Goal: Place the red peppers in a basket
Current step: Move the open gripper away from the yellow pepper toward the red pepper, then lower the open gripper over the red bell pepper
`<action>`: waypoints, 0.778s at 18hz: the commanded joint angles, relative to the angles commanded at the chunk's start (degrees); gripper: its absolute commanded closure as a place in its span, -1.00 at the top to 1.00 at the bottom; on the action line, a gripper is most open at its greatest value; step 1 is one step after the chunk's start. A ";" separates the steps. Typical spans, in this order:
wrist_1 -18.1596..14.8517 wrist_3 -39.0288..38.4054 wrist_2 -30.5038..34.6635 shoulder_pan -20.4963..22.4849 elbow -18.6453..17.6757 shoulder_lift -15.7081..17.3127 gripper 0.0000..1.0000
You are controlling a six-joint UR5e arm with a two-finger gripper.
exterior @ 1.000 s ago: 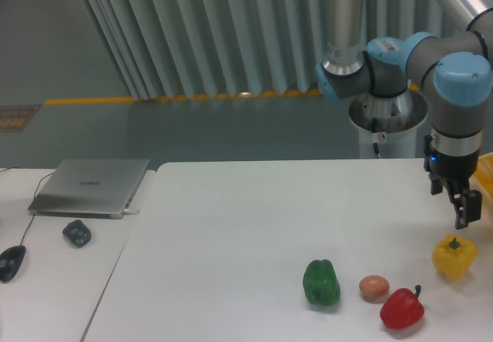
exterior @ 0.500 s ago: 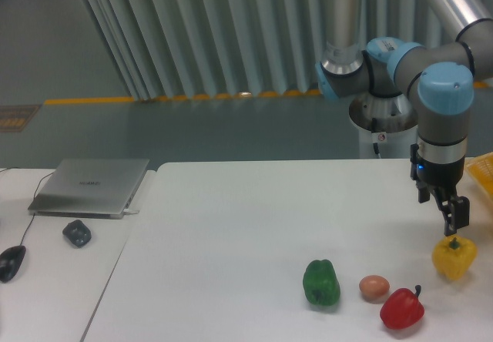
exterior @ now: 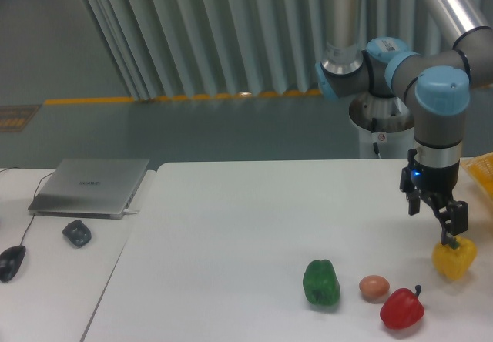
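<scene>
While the arm [exterior: 431, 72] reached out over the right end of the table [exterior: 231, 226], its gripper [exterior: 436, 217] hung just above and to the left of the yellow pepper [exterior: 454, 258], not over the fruit the task names. The basket [exterior: 481, 174] showed only a yellow-orange corner at the right edge of the view, just behind the gripper. On the neighbouring table a closed laptop [exterior: 91, 186] lay well apart from all of this.

The green pepper [exterior: 321, 283] stood at the front of the table, the red pepper [exterior: 401, 308] to its right and nearest the front edge, with the egg [exterior: 373, 286] between them. The red pepper sat on its side, its dark stem pointing up and to the right.

From the gripper, the red pepper lay forward and a little to the left in the view, past the yellow one. So the coming move probably called for a short reach towards the front edge and then down. The fingers were spread wide and held nothing.
</scene>
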 joint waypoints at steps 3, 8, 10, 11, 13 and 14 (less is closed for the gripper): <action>0.09 -2.24 0.00 -1.06 0.71 -0.70 1.00; 6.40 -11.53 -0.09 -2.82 0.71 -2.99 1.00; 8.08 -14.27 0.09 -3.52 0.80 -4.39 1.00; 8.35 -14.89 0.17 -3.69 0.97 -4.92 1.00; 8.35 -15.07 0.17 -4.57 1.59 -5.71 1.00; 8.35 -15.16 0.17 -4.66 1.94 -6.33 1.00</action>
